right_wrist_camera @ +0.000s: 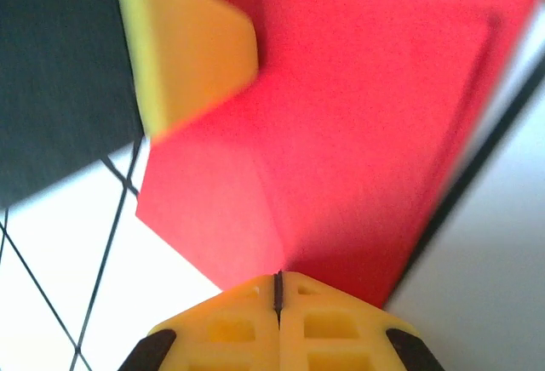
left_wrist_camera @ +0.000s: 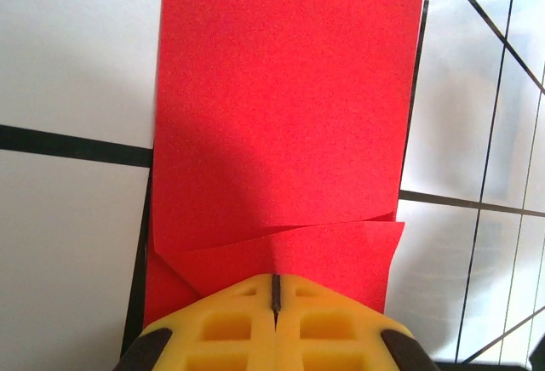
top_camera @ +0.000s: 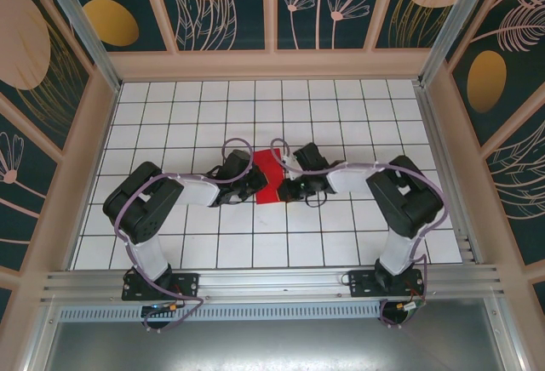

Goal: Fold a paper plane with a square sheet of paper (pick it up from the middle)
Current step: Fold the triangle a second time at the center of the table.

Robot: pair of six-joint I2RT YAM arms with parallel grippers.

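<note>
The square sheet of paper (top_camera: 271, 177) is bright red and lies folded into a narrower strip in the middle of the white grid table (top_camera: 341, 107). In the left wrist view the paper (left_wrist_camera: 281, 116) has a loose flap at its near end, and a small ridge runs into the closed jaws of my left gripper (left_wrist_camera: 275, 279). My left gripper (top_camera: 258, 185) is at the paper's left edge. My right gripper (top_camera: 286, 191) is at its right edge. A raised crease in the paper (right_wrist_camera: 366, 116) leads into the shut yellow jaws of my right gripper (right_wrist_camera: 278, 276).
The left gripper's yellow finger (right_wrist_camera: 192, 56) shows across the paper in the right wrist view. Dark teal walls with a leaf pattern (top_camera: 272, 14) enclose the table on three sides. An aluminium rail (top_camera: 272, 284) runs along the near edge by the arm bases.
</note>
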